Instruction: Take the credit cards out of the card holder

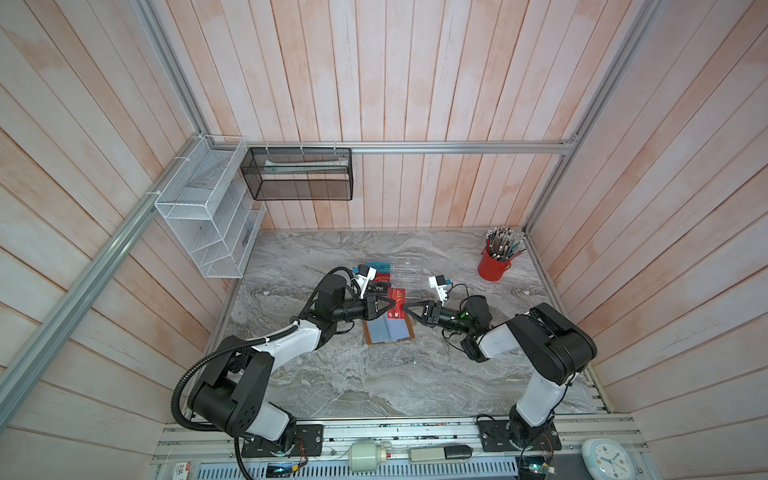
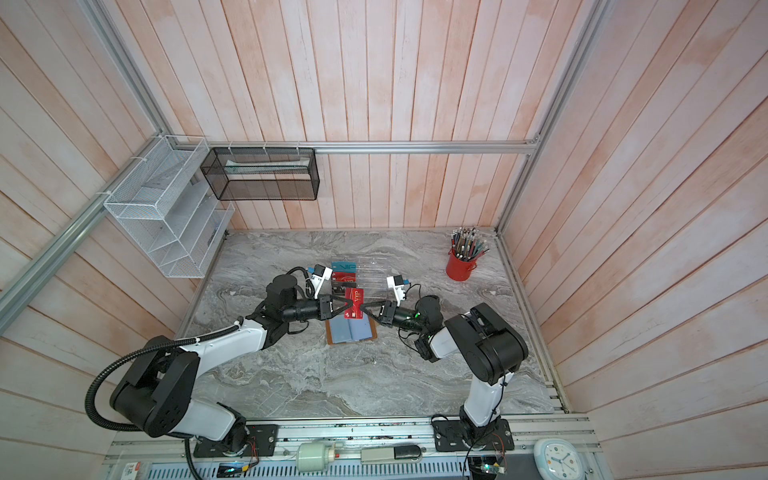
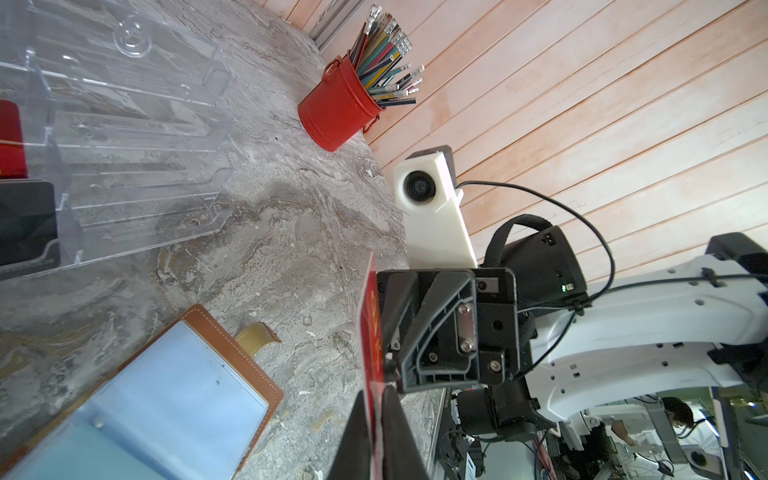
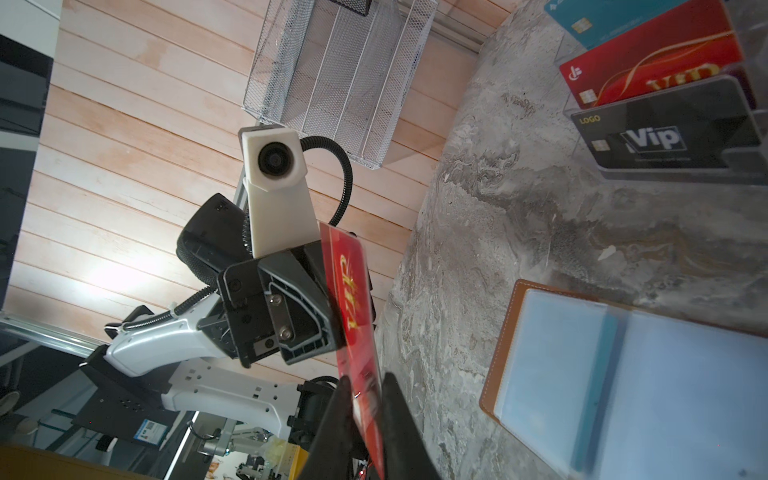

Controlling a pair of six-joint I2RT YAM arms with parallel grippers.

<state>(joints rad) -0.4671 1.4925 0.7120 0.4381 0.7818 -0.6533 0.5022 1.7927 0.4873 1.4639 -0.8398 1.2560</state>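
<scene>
At frame centre, left gripper [image 1: 390, 306] fingers clamp the red VIP card [image 1: 397, 296]; right gripper [image 1: 405, 309] fingers straddle its opposite edge, grip indeterminate.

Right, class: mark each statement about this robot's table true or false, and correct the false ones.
1. The left gripper is shut on a red VIP card. True.
2. The card holder lies closed. False: it lies open on the table, clear sleeves facing up.
3. The acrylic rack holds a teal card, another red card and a black card. True.
4. The red pencil bucket stands between the arms' bases. False: it stands near the table's far right corner.
</scene>
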